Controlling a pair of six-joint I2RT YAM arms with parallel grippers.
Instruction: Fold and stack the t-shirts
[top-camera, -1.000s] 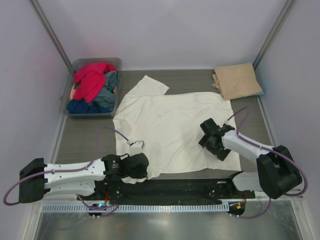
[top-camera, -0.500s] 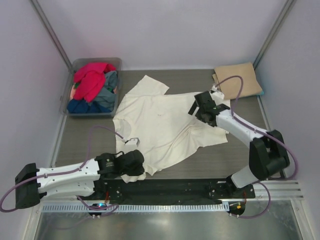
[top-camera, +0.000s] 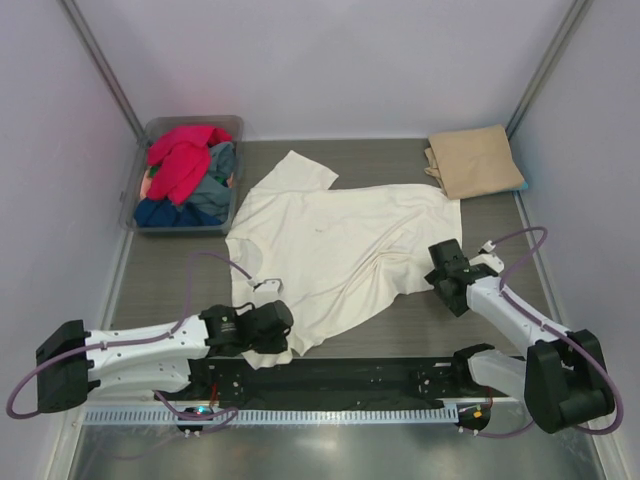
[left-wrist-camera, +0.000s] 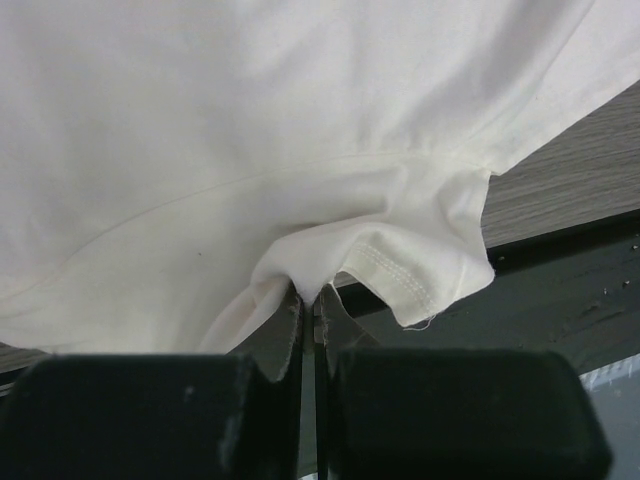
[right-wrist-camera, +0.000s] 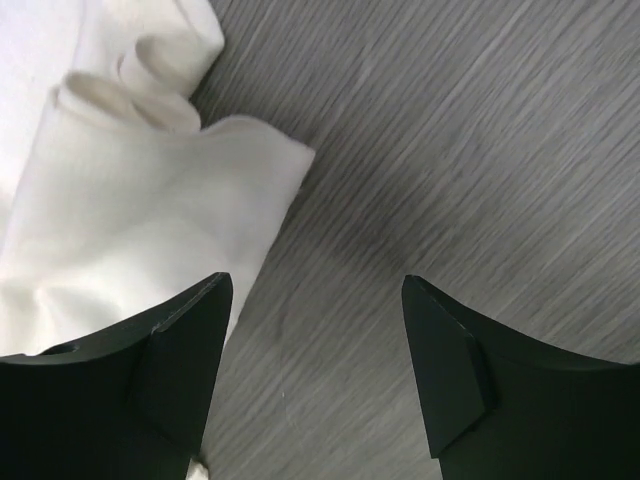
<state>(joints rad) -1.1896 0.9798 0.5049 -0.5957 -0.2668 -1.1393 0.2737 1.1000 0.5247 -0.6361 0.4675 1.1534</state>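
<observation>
A large cream-white t-shirt (top-camera: 340, 245) lies spread across the middle of the table, its right side bunched into folds. My left gripper (top-camera: 282, 332) is at its near-left corner, shut on a pinch of hem (left-wrist-camera: 307, 290). My right gripper (top-camera: 443, 266) stands open just off the shirt's right edge, over bare table (right-wrist-camera: 315, 290), with the folded shirt corner (right-wrist-camera: 160, 200) to its left. A folded tan-beige t-shirt (top-camera: 475, 160) lies at the back right. Red (top-camera: 183, 158) and blue-grey (top-camera: 212, 190) t-shirts are piled in the tub.
A grey translucent tub (top-camera: 228, 128) stands at the back left, against the left wall. The black base rail (top-camera: 380, 375) runs along the near edge, just in front of the left gripper. Bare dark wood table (top-camera: 500, 240) shows right of the shirt.
The right gripper carried the shirt's near-right part back and inward, let it go, then drew back toward the near right; its jaws have narrowed a little. The left gripper kept its hold.
</observation>
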